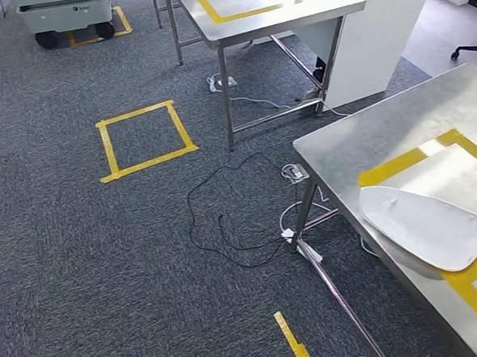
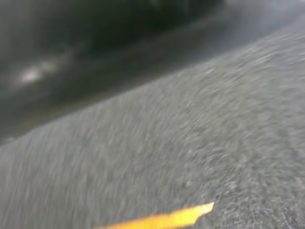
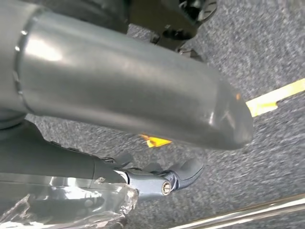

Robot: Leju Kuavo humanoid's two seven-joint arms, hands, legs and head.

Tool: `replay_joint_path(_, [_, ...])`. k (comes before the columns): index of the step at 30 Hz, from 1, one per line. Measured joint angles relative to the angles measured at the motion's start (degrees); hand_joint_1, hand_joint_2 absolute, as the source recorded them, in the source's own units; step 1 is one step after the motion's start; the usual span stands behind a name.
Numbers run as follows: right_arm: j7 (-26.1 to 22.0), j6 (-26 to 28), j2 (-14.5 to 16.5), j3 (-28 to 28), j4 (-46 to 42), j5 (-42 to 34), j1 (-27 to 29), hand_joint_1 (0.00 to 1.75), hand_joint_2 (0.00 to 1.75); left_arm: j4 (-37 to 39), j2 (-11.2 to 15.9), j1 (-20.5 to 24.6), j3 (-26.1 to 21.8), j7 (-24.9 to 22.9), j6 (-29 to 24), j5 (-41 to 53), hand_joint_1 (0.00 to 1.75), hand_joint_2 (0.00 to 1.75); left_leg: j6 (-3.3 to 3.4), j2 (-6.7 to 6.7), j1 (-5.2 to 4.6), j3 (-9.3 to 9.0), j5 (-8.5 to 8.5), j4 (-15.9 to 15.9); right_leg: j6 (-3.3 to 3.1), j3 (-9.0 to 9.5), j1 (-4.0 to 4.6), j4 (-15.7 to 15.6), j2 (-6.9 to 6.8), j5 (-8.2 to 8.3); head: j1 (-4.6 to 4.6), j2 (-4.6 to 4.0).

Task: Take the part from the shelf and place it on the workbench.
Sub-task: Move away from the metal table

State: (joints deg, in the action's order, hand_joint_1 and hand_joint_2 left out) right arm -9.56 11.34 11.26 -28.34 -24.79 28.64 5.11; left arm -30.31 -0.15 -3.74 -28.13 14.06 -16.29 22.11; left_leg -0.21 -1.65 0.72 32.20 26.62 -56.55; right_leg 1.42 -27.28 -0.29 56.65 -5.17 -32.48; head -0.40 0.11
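1. Already the white part (image 1: pixel 429 227) lies flat on the steel worktop (image 1: pixel 368 146), resting across the yellow tape frame (image 1: pixel 400 164) near the worktop's front edge
2. Down by the carpet (image 1: pixel 76 261), the right hand (image 3: pixel 107 143) hangs with its thick grey thumb (image 3: pixel 137 90) and darker fingers (image 3: pixel 179 174) stretched apart, holding nothing
3. Blur hides the left hand's state in the left wrist view: I cannot tell
4. A black cable (image 1: pixel 226 220) loops on the carpet beside a yellow tape square (image 1: pixel 145 140)
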Motion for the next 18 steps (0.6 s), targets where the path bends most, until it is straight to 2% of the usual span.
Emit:
replay_joint_path(1, [-0.1, 0.0, 0.0, -0.1, 0.1, 0.0, -0.1, 0.00, 0.00, 0.9, -0.3, 0.0, -1.3, 0.5, 0.5, -0.9, 0.00, 0.00, 0.39, 0.52, 0.06, -0.07, -0.10, 0.1, 0.17, -1.10, -0.14, 2.2, 1.62, -1.41, 0.08, 0.00])
replay_joint_path(2, [-0.1, -0.1, 0.0, -0.2, 0.3, -0.1, 0.0, 0.00, 0.00, 1.6, -0.7, 0.1, -2.4, 0.9, 0.8, -1.5, 0.00, 0.00, 0.67, 1.08, 0.04, -0.06, -0.10, 0.2, 0.22, -2.89, -0.25, 5.8, 3.38, -3.27, 0.20, 0.00])
replay_joint_path(3, [-0.2, -0.1, 0.0, -0.4, 0.4, -0.1, 0.0, 0.00, 0.00, 2.3, -1.0, 0.2, -3.3, 1.2, 1.0, -1.7, 0.00, 0.00, 0.89, 1.74, -0.05, -0.03, -0.07, 0.2, 0.19, -5.10, -0.29, 10.1, 4.44, -5.14, 0.27, 0.00])
replay_joint_path(4, [-0.2, -0.1, 0.0, -0.5, 0.6, -0.1, 0.1, 0.00, 0.00, 2.9, -1.2, 0.2, -4.0, 1.3, 1.1, -1.8, 0.00, 0.00, 1.02, 2.52, -0.18, -0.04, -0.03, 0.1, 0.16, -7.29, -0.28, 14.1, 4.88, -6.39, 0.29, 0.00])
replay_joint_path(5, [-0.2, -0.1, 0.0, -0.6, 0.7, -0.1, 0.2, 0.00, 0.00, 3.4, -1.4, 0.2, -4.5, 1.4, 1.1, -1.9, 0.00, 0.00, 1.08, 3.36, -0.31, -0.09, 0.00, 0.1, 0.07, -8.83, -0.26, 16.3, 5.05, -6.53, 0.30, 0.00])
replay_joint_path(6, [-0.2, -0.1, 0.0, -0.7, 0.8, -0.1, 0.2, 0.00, 0.00, 3.9, -1.6, 0.2, -5.0, 1.5, 1.2, -1.9, 0.00, 0.00, 1.10, 4.22, -0.42, -0.18, 0.04, 0.1, -0.07, -9.31, -0.25, 16.2, 5.17, -5.38, 0.31, 0.00])
replay_joint_path(7, [-0.2, -0.1, 0.0, -0.8, 0.9, -0.1, 0.1, 0.00, 0.00, 4.3, -1.8, 0.2, -5.4, 1.5, 1.2, -1.9, 0.00, 0.00, 1.08, 5.09, -0.48, -0.32, 0.07, 0.1, -0.29, -8.61, -0.25, 13.6, 5.48, -3.14, 0.29, 0.00])
replay_joint_path(8, [-0.2, -0.1, 0.0, -0.9, 0.9, -0.1, 0.1, 0.00, 0.00, 4.6, -2.0, 0.2, -5.7, 1.6, 1.2, -1.9, 0.00, 0.00, 1.03, 5.93, -0.50, -0.48, 0.12, 0.1, -0.56, -7.11, -0.25, 9.6, 6.32, -0.49, 0.31, 0.00])
replay_joint_path(9, [-0.2, -0.1, 0.0, -1.0, 1.0, -0.1, 0.0, 0.00, 0.00, 4.8, -2.2, 0.3, -5.9, 1.6, 1.2, -1.9, 0.00, 0.00, 0.91, 6.71, -0.56, -0.57, 0.17, 0.1, -0.82, -5.52, -0.30, 5.6, 7.69, 1.45, 0.30, 0.00])
replay_joint_path(10, [-0.2, -0.1, 0.0, -1.1, 1.1, -0.1, 0.0, 0.00, 0.00, 5.0, -2.3, 0.4, -6.2, 1.6, 1.2, -1.9, 0.00, 0.00, 0.72, 7.47, -0.56, -0.54, 0.20, 0.0, -0.98, -4.24, -0.34, 2.6, 8.84, 2.66, 0.29, 0.00])
replay_joint_path(11, [-0.2, -0.1, 0.0, -1.2, 1.1, -0.1, -0.1, 0.00, 0.00, 5.1, -2.3, 0.5, -6.4, 1.6, 1.2, -1.9, 0.00, 0.00, 0.43, 8.16, -0.48, -0.40, 0.18, 0.0, -1.09, -3.41, -0.33, 1.0, 9.64, 3.03, 0.29, 0.00])
replay_joint_path(12, [-0.2, -0.1, 0.0, -1.2, 1.2, -0.1, -0.1, 0.00, 0.00, 5.3, -2.4, 0.5, -6.6, 1.6, 1.2, -1.9, 0.00, 0.00, 0.05, 8.80, -0.38, -0.22, 0.08, 0.0, -1.15, -3.09, -0.27, 0.6, 9.77, 2.84, 0.27, 0.00])
replay_joint_path(13, [-0.2, -0.1, 0.0, -1.3, 1.2, -0.1, -0.1, 0.00, 0.00, 5.5, -2.4, 0.4, -6.8, 1.6, 1.2, -1.9, 0.00, 0.00, -0.38, 9.43, -0.25, -0.04, -0.07, 0.1, -1.28, -2.85, -0.22, 0.4, 9.22, 2.95, 0.27, 0.00])
replay_joint_path(14, [-0.2, -0.1, 0.0, -1.3, 1.2, -0.1, -0.1, 0.00, 0.00, 5.6, -2.4, 0.3, -6.9, 1.6, 1.3, -1.9, 0.00, 0.00, -0.74, 9.26, -0.15, 0.07, -0.03, 0.0, -1.55, -2.59, -0.24, 0.1, 8.58, 3.14, 0.26, 0.00])
replay_joint_path(15, [-0.2, 0.0, 0.0, -1.4, 1.2, -0.1, -0.2, 0.00, 0.00, 5.8, -2.5, 0.3, -7.0, 1.6, 1.3, -1.9, 0.00, 0.00, -1.03, 8.19, -0.18, 0.31, 0.41, -0.5, -1.87, -2.40, -0.27, -0.3, 7.93, 3.34, 0.15, 0.00])
replay_joint_path(16, [-0.2, 0.0, 0.0, -1.5, 1.2, -0.1, -0.2, 0.00, 0.00, 5.9, -2.5, 0.3, -7.1, 1.6, 1.3, -1.9, 0.00, 0.00, -1.30, 6.55, -0.25, 1.07, 1.55, -2.2, -2.20, -2.19, -0.30, -0.6, 7.15, 3.52, 0.04, 0.00])
replay_joint_path(18, [-0.2, -0.1, 0.0, -1.5, 1.2, -0.1, 0.0, 0.00, 0.00, 6.0, -2.5, 0.7, -7.2, 1.6, 1.3, -2.0, 0.00, 0.00, -1.80, 3.22, -0.24, 4.33, 5.37, -9.0, -2.64, -1.97, -0.13, -1.0, 5.35, 3.53, -0.15, 0.00])
